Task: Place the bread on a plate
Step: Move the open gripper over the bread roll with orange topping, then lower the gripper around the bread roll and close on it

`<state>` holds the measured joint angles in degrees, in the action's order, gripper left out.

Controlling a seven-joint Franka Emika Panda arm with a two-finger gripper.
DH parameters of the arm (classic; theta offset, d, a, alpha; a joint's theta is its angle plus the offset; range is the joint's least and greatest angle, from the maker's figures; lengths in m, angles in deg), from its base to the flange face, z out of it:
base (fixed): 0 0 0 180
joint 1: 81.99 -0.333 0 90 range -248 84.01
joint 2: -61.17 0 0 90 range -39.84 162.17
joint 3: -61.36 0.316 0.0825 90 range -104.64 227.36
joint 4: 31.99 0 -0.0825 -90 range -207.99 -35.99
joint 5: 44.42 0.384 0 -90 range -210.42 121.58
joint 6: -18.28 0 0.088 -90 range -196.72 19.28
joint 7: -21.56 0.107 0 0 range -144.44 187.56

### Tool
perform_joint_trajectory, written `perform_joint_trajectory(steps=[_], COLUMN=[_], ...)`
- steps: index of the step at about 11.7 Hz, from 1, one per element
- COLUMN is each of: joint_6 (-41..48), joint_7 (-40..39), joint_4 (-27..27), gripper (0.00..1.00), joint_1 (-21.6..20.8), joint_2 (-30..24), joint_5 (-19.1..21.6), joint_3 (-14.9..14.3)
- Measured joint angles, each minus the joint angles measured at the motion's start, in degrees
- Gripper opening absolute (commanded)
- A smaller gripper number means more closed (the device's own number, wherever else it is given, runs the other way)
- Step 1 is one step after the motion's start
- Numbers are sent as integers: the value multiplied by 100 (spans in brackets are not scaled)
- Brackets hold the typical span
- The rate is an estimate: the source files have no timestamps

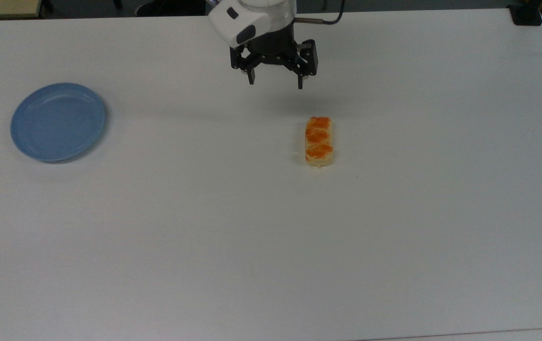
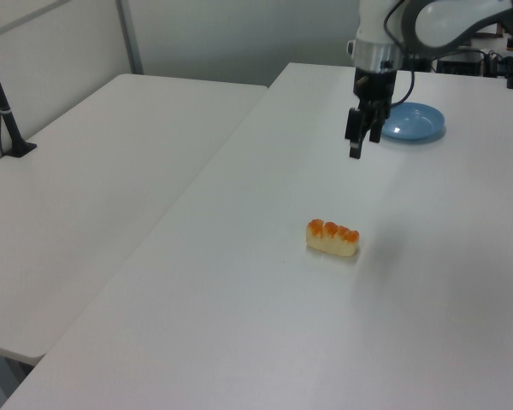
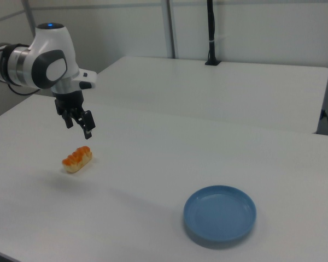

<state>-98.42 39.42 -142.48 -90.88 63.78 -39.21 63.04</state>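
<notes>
— So where is your gripper?

— My gripper [image 1: 275, 83] hangs in the air above the table [image 1: 271, 246], up from the bread [image 1: 319, 141] and a little toward the top view's left of it. In the left view the gripper [image 2: 356, 145] sits between the bread [image 2: 332, 238] and the plate [image 2: 413, 121], high over the white top. In the right view it [image 3: 81, 123] hangs just above the bread [image 3: 77, 159].

— Holding anything?

— Nothing. My two fingers [image 1: 251, 77] stand wide apart and point down, with only air between them. They touch neither the bread nor the table.

— And the bread?

— It lies flat on the table, alone, its long side running up and down in the top view. Three orange patches sit along its top, and the pale yellow shows at its lower end. My shadow falls on the table just above it in the top view.

— The plate?

— Well apart from the bread, far toward the top view's left [image 1: 58, 121]. It is round, light blue and bare inside. In the right view it [image 3: 220, 213] is toward the right view's right of the bread, nearer the camera.

— Anything else near the bread?

— A second white table [image 2: 103, 188] adjoins mine, on the left view's left of the bread. A black post [image 3: 210, 33] rises from the far table in the right view.
</notes>
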Motion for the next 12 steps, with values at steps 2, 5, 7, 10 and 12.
perform_joint_trajectory(steps=[2,5,7,10,12], joint_6=[-166,-406,-435,-437,-439], joint_7=[250,863,1113,1473,1694], joint_4=[13,55,279,622,824], gripper=[100,100,100,100,100], joint_1=[-177,-346,-445,-505,-509], joint_2=[246,642,1037,1519,1862], joint_5=[-57,-451,-645,-925,-1115], joint_3=[91,369,419,421,436])
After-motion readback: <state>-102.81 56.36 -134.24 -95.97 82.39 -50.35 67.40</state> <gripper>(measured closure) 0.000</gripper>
